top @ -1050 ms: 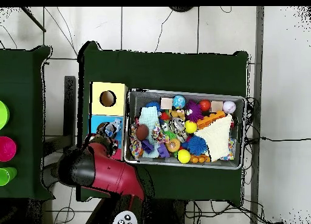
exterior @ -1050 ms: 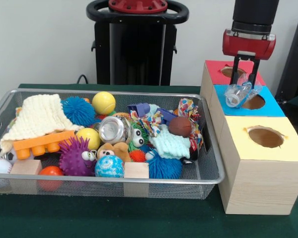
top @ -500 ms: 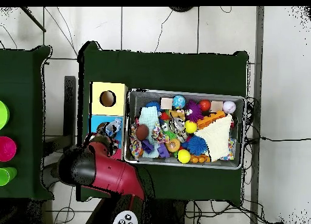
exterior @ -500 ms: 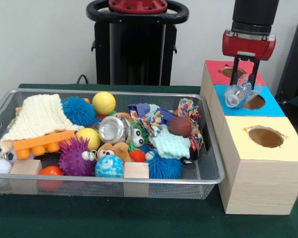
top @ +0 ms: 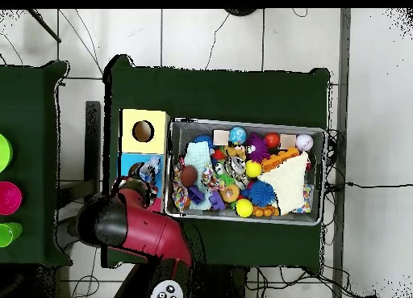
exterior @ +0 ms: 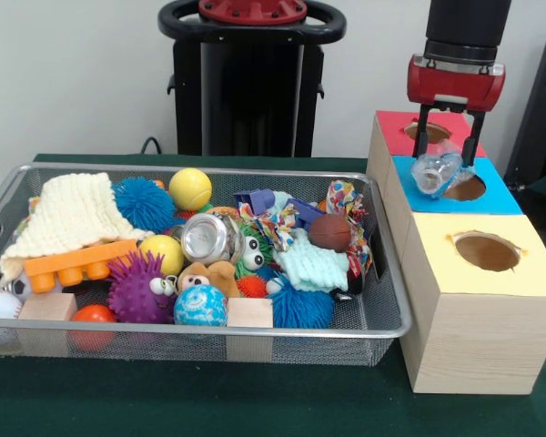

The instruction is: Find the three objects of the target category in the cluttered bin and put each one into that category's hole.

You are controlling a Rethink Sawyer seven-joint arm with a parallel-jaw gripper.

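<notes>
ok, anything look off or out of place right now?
One thing: a crumpled clear plastic bottle lies tilted on the blue box, half over its hole rather than in it. The gripper is open above it. Nothing has spilled outside the bin.

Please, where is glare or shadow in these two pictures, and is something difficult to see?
Front view: the silver can shines; the clear crumpled bottle under the gripper glints. Overhead view: the arm covers the gripper, so its fingers are hidden.

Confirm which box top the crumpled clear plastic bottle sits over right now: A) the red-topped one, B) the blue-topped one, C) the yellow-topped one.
B: in the front view the crumpled clear plastic bottle lies at the blue-topped box, beside its hole, below the gripper.
</notes>
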